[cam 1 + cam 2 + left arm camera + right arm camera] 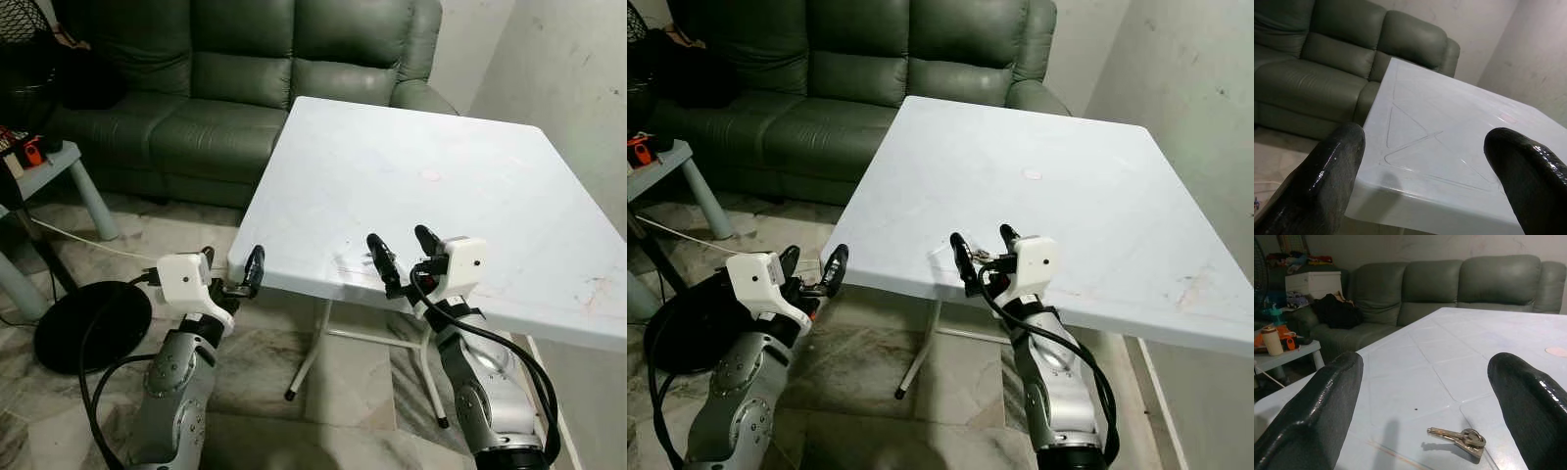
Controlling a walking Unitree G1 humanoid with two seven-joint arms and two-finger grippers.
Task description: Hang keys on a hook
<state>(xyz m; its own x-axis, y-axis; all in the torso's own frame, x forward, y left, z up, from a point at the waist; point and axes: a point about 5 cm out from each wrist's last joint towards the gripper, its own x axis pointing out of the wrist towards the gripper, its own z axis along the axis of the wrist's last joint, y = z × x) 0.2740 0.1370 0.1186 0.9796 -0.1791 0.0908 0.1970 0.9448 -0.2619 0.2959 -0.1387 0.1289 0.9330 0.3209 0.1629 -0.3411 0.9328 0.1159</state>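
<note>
Room: green sofa [245,69] behind a white square table [470,166]; marble-look floor; plain wall past the table's far side.
Landmark: you can place everything against the white square table.
Keys: small metal bunch [1459,436] lying flat on the tabletop near the table's front edge, seen between the right gripper's fingers in its wrist view. In the head views you can barely make it out at the fingertips.
Right gripper: [402,253] raised over the table's front edge, fingers spread wide, nothing between them; keys just ahead, not touched.
Left gripper: [230,269] off the table, just beside its near left corner, a little above tabletop height. Fingers spread wide, empty. Its wrist view looks across that corner toward the sofa.
Pink mark: small round spot [429,175] on the tabletop, toward the table's middle, well apart from the keys.
Left of table: black round fan base [88,323] on the floor; pale side table [49,176] with small orange and red items on it.
Hook: you cannot tell its location from these views.
</note>
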